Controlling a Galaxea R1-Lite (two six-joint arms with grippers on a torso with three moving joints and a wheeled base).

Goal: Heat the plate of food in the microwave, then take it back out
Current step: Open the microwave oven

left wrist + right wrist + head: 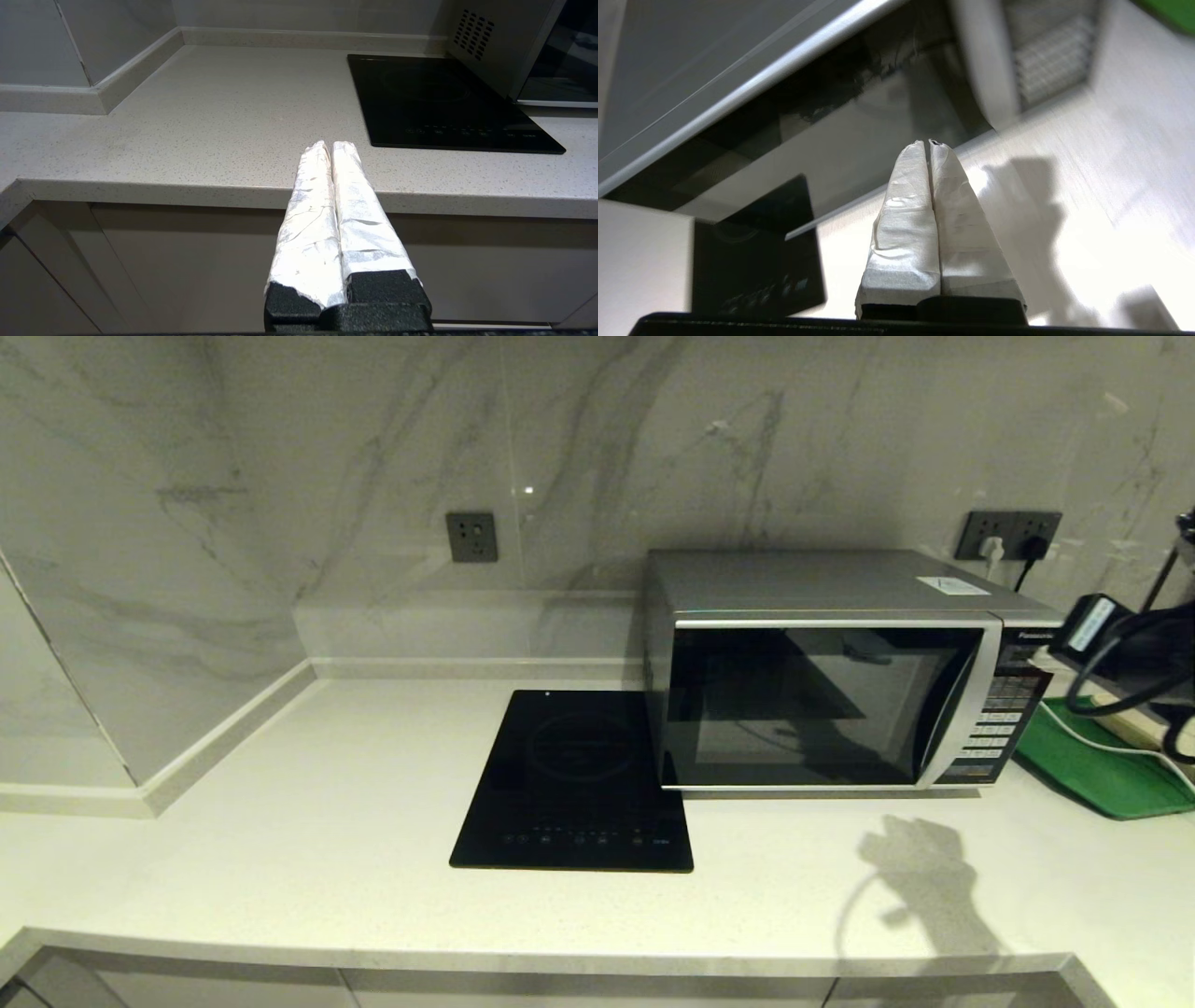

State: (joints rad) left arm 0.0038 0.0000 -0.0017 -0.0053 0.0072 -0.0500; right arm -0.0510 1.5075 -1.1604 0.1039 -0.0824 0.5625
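The right end effector (930,142) is held clenched and empty in front of the big silver-grey microwave (826,672), door closed. The left end effector (332,143), also clenched, is parked off the pale speckled stone surface (280,821), marble wall behind.

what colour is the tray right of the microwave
Green, seen best in the head view: the tray beside the microwave.

Setting: home kitchen. Evidence: speckled pale stone table (280,859) over cabinet fronts (187,261); marble-look wall panels (327,448) with power sockets (471,537); built-in black glass cooktop (574,784); silver microwave (831,672); green tray (1092,770).
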